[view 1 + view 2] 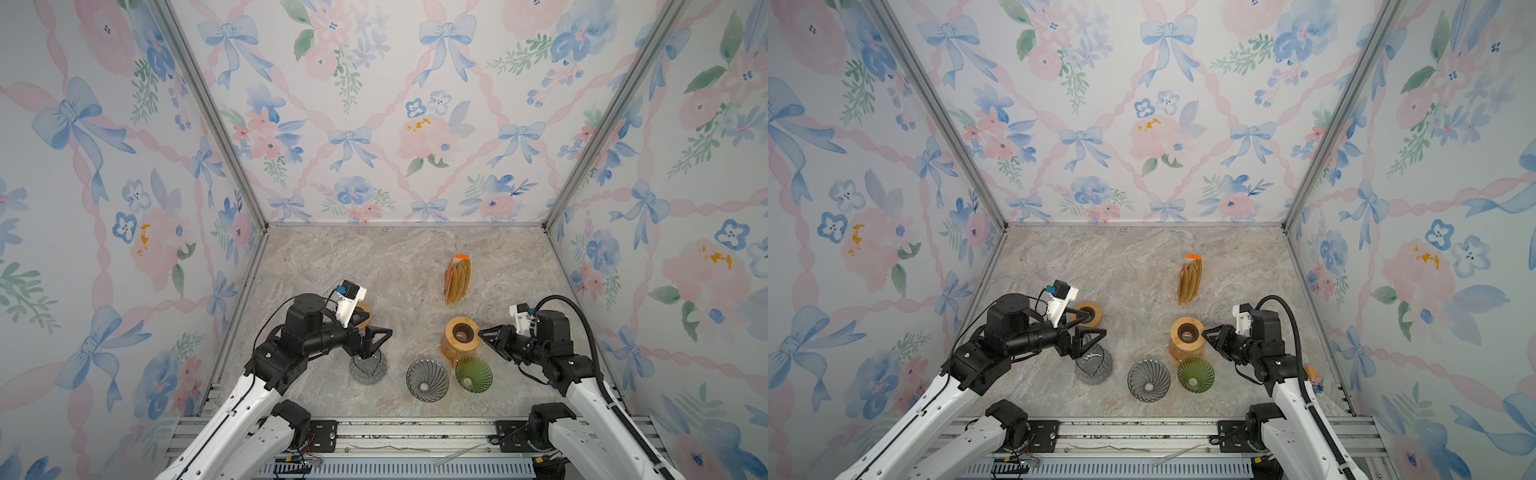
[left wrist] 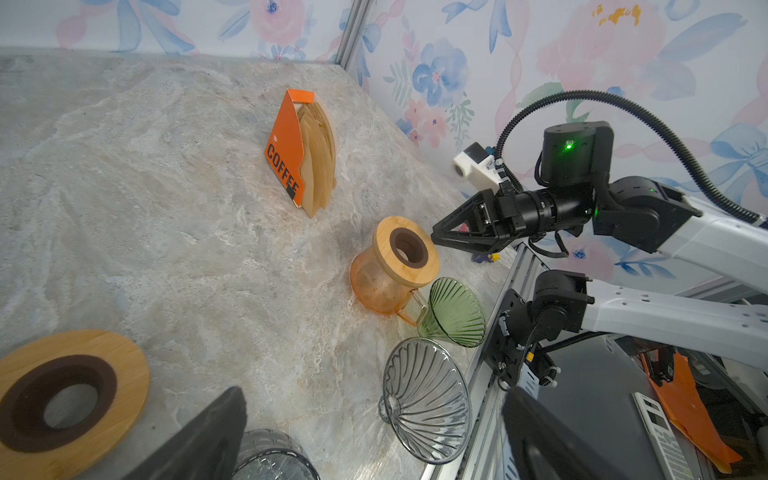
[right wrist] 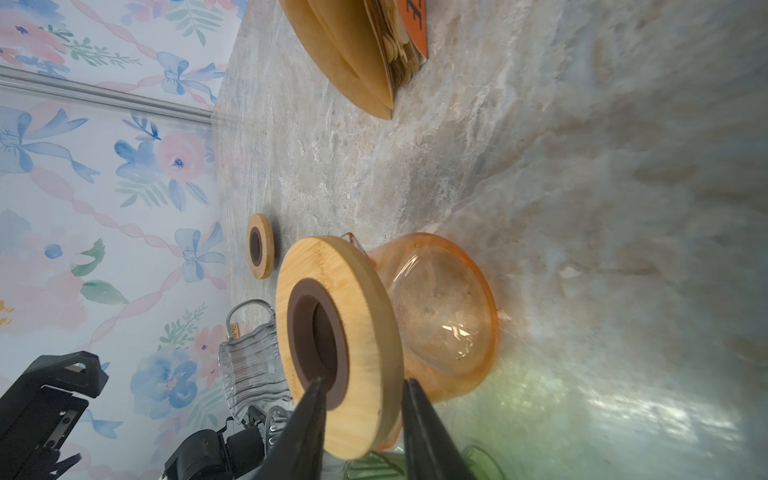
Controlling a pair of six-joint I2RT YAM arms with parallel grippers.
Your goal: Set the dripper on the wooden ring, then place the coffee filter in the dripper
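table: grey-beige marble-look tabletop (image 1: 332, 266), everything stands on it.
left gripper: black parallel left gripper (image 2: 374, 392), jaws spread as wide as they go, holding nothing. It hangs just above the clear ribbed glass carafe (image 1: 368, 368).
right gripper: black parallel right gripper (image 3: 363, 384), jaws part way apart and just beside the rim of the bamboo lid. Both fingertips sit at the lid's outer edge. A sliver of gap shows there, no clamp seen.
orange carafe: round orange-tinted glass carafe (image 1: 457, 353), upright and right of centre. It is capped by a round bamboo lid with a brown centre hole (image 1: 461, 330).
filters: stack of brown paper cone filters in an orange "COFFEE" card holder (image 1: 457, 278). It sits on the far side of the orange carafe, well apart from both grippers, nearer the right one.
filter axis: long axis upright with the wide end on top. The flat faces look sideways, orange face toward the left arm, thin edge toward the robot base.
clear dripper: clear ribbed glass cone dripper (image 1: 427, 380), near edge, between the two carafes.
green dripper: green ribbed glass cone dripper (image 1: 473, 375), just beside the clear one and close under the orange carafe.
spare ring: loose bamboo ring with a brown inner band (image 2: 70, 395), flat on the table beyond the left gripper.
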